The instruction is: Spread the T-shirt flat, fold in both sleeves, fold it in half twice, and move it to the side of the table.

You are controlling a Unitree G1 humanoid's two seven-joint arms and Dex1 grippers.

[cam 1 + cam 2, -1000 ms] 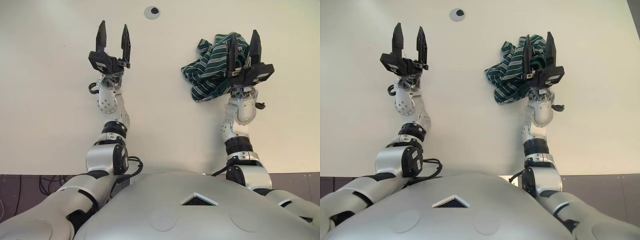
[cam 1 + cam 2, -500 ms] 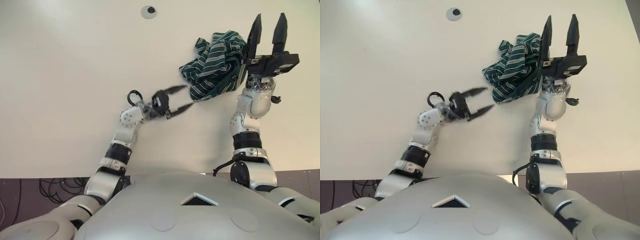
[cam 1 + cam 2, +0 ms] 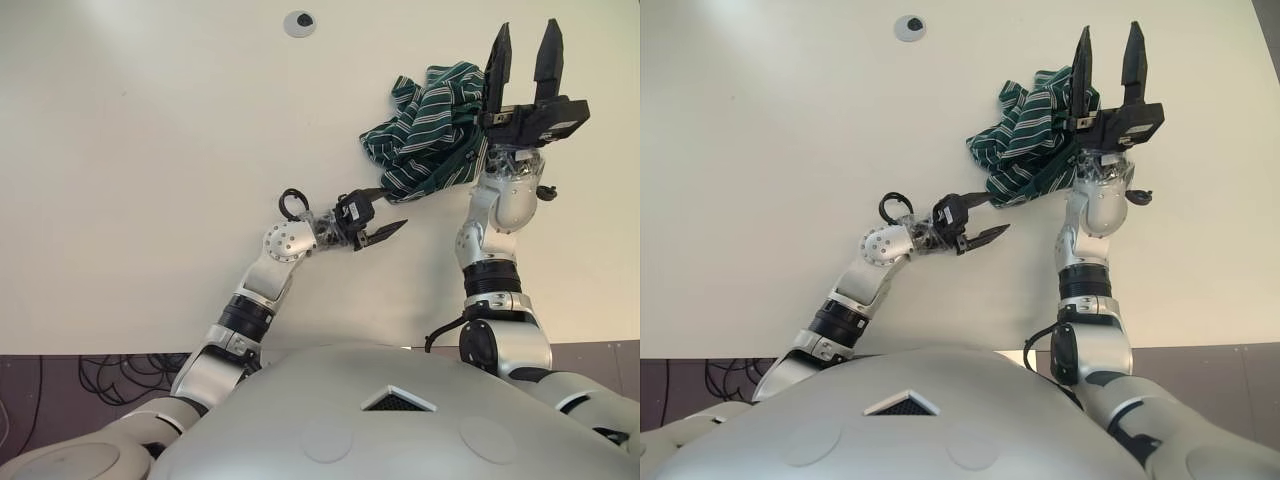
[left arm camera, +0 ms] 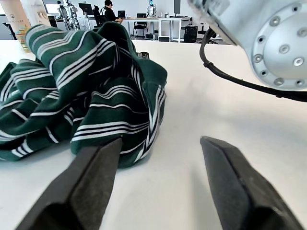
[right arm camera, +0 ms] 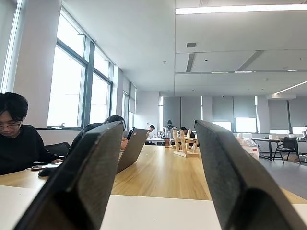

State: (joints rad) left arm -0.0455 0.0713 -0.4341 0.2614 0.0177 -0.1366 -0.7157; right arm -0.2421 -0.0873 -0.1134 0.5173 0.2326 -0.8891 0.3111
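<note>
A dark green T-shirt (image 3: 430, 130) with white stripes lies crumpled in a heap on the white table (image 3: 130, 150), at the far right. My left gripper (image 3: 382, 212) is low over the table just at the heap's near edge, open, its fingers (image 4: 91, 182) pointing at the cloth (image 4: 81, 96) with nothing between them. My right gripper (image 3: 522, 48) stands raised at the shirt's right side, fingers pointing up, open and holding nothing; the right arm hides part of the heap.
A small round grey fitting (image 3: 299, 23) is set in the tabletop at the far middle. The table's near edge (image 3: 100, 352) runs just above my arms' shoulders. Bare tabletop stretches to the left of the shirt.
My left arm swung from the far left down and right to the shirt's near edge, turning its fingers toward the cloth. The right gripper rose and shifted right of the heap.
</note>
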